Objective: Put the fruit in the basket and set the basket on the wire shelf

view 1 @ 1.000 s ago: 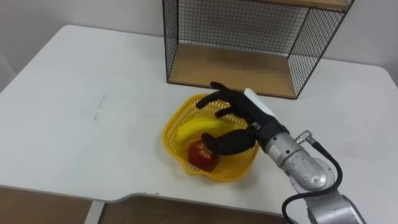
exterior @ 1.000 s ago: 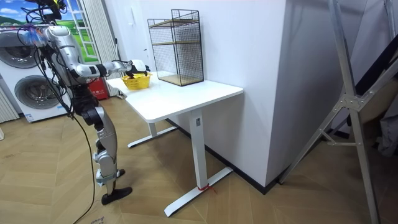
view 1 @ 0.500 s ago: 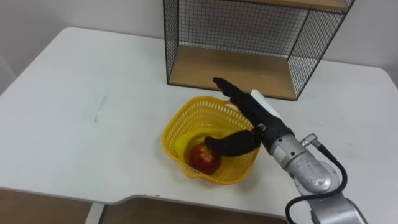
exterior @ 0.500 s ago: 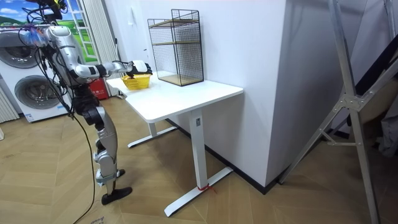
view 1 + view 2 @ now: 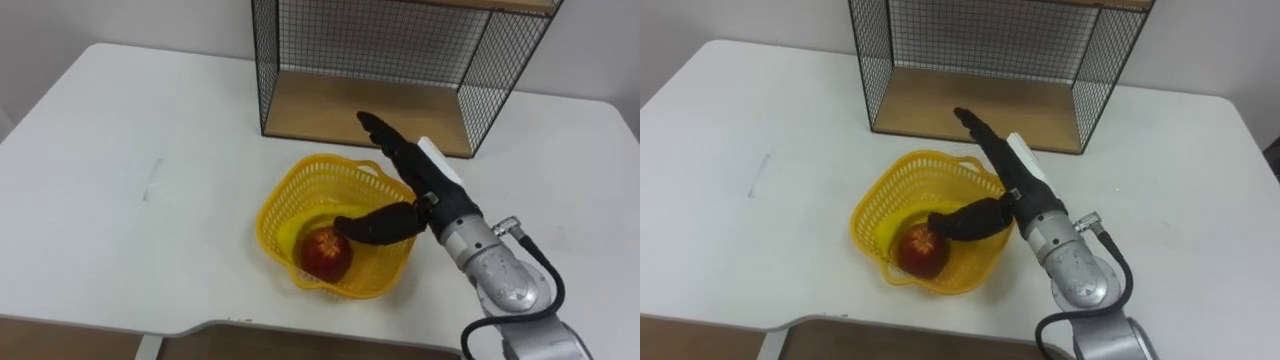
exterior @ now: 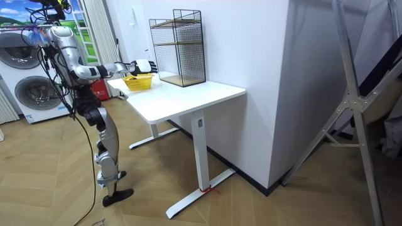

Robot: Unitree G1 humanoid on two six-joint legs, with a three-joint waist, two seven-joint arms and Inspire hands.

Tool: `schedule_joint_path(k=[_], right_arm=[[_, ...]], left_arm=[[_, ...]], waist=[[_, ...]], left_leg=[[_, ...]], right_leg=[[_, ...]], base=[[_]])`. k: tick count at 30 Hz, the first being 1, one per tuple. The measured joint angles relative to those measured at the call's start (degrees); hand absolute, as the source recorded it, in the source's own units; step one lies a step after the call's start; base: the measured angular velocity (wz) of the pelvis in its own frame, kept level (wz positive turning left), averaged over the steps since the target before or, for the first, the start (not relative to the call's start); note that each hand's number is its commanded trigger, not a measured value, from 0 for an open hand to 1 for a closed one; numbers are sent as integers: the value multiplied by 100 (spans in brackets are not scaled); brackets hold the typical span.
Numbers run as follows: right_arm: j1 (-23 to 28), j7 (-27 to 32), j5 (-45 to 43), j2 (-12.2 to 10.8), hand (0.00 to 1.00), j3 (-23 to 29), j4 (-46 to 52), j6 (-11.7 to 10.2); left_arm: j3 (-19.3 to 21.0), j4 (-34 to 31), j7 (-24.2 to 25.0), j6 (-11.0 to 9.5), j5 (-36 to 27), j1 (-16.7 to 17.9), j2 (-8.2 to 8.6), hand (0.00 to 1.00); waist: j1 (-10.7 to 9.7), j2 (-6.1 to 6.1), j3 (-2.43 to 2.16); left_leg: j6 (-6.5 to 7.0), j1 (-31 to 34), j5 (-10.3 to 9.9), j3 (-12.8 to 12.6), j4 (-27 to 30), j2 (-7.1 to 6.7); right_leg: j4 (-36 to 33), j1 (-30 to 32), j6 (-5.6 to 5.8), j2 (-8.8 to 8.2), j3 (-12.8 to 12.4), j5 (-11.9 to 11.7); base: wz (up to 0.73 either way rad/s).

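Wide bare bench (image 5: pixel 110 170) to the left of the basket (image 5: pixel 285 200), plenty of passage there. On the far side the wire shelf (image 5: pixel 370 110) stands near. Its front looks open toward the basket, with mesh closing its left and right sides. The right robot hand (image 5: pixel 420 185), fingers straight, hangs over the basket's far right rim, across that gap. Inside, the apple (image 5: pixel 325 253) takes the near floor

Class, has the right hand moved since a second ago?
Yes: the right hand has opened and shifted slightly right, still at the basket.
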State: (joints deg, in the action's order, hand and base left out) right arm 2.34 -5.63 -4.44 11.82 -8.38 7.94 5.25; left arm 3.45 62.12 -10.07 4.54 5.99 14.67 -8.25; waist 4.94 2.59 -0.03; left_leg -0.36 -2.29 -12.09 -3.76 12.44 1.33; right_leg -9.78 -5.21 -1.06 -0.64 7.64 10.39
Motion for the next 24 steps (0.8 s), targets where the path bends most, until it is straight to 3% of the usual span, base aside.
schedule_joint_path(k=[4,7,9,10,11,13,15,18,24], right_arm=[[136,450,519,-85,0,474,127,-68],[226,859,795,-90,0,752,201,-295],[278,1245,873,-77,0,1079,263,-359],[292,1333,890,-78,0,1170,264,-400],[365,1554,940,-68,0,1338,322,-469],[464,1826,995,-68,0,1479,445,-547],[649,2025,1015,-65,0,1576,547,-724],[869,2275,1016,-71,0,1683,594,-819],[1074,2589,1017,-71,0,1691,591,-844]], left_arm=[[513,26,-282,-134,-882,197,66,0],[1244,-47,-696,-260,-1363,233,83,0],[1903,-487,-1292,-398,-1560,256,83,0],[2005,-692,-1471,-418,-1583,309,93,0],[2148,-1314,-1868,-484,-1595,436,135,0],[2251,-2000,-2395,-676,-1515,491,140,0],[2357,-2786,-3037,-954,-1415,500,150,0],[2420,-3811,-3828,-1194,-1249,403,174,0],[2429,-5147,-4714,-1337,-956,239,192,0]], waist=[[-17,-108,-9],[0,-214,0],[23,-286,-4],[20,-300,-8],[36,-316,-22],[75,-344,-24],[130,-375,-71],[161,-373,-77],[163,-411,-58]], left_leg=[[16,-54,-14,19,33,-4],[20,-34,-16,77,38,-7],[18,-26,-12,97,74,-19],[19,-26,-13,102,92,-19],[20,-22,-11,110,101,-24],[28,-23,7,107,85,-31],[31,-33,18,103,42,-41],[33,-38,17,97,23,-52],[34,-129,16,116,-5,-56]], right_leg=[[4,-85,3,-12,36,-2],[-2,-92,4,-12,40,-2],[7,-106,11,-24,36,4],[10,-92,13,-28,38,7],[9,-73,22,-32,28,21],[-1,-53,25,-34,23,27],[-5,-55,26,-34,28,26],[-7,-70,31,-38,35,23],[-1,-86,36,-38,22,26]], base=[[4],[5],[7],[6],[5],[-2],[-4],[0],[-1]])
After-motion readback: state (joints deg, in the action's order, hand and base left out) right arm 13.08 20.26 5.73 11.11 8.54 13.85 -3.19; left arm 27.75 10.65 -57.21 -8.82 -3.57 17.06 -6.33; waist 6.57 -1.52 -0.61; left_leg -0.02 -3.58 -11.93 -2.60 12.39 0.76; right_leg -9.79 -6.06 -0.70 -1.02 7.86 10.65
